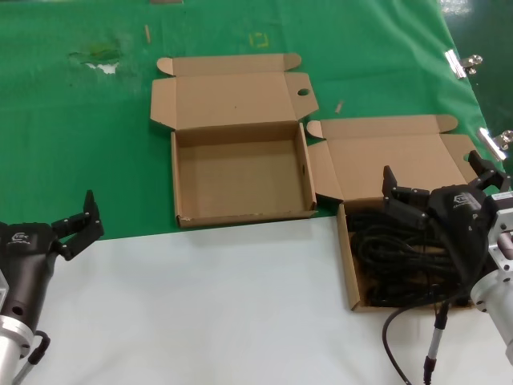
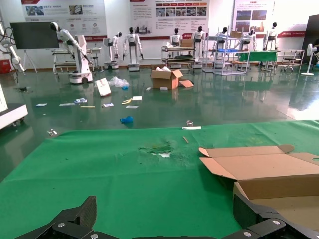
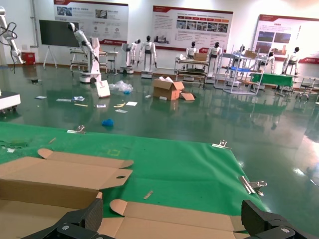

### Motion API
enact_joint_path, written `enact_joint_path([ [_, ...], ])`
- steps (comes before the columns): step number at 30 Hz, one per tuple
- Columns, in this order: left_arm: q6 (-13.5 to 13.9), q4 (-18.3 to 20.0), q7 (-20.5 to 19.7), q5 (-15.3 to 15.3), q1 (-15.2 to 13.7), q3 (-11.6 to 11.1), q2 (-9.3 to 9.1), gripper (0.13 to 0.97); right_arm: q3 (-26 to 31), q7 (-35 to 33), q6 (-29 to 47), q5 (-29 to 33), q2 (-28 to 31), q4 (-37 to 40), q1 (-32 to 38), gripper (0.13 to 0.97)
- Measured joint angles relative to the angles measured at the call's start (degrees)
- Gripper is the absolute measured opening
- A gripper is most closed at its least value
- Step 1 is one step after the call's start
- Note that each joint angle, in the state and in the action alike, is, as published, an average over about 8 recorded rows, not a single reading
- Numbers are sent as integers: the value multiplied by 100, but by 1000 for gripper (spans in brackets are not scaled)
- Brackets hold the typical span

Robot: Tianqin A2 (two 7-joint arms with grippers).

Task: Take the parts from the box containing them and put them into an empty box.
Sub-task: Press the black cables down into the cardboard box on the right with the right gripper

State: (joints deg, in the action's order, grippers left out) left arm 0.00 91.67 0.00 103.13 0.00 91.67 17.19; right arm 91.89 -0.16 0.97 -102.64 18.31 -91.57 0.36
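Head view: two cartons point(image 1: 240, 172), point(image 1: 401, 156).

On the worktop point(image 1: 200, 305), an empty box point(image 1: 240, 172) lies open on the green cloth point(image 1: 72, 144), while the right gripper point(image 1: 437, 180) hovers spread-fingered above the box containing them point(image 1: 346, 257), where the parts point(image 1: 401, 261) lie tangled, and the left gripper point(image 1: 84, 220) waits near the left edge.
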Motion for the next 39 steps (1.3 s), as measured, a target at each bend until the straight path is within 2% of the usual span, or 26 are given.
enact_joint_path([
  [32,0,0,0,0,0,0,0,943,0,0,0,0,0,0,0,966],
  [39,0,0,0,0,0,0,0,866,0,0,0,0,0,0,0,966],
])
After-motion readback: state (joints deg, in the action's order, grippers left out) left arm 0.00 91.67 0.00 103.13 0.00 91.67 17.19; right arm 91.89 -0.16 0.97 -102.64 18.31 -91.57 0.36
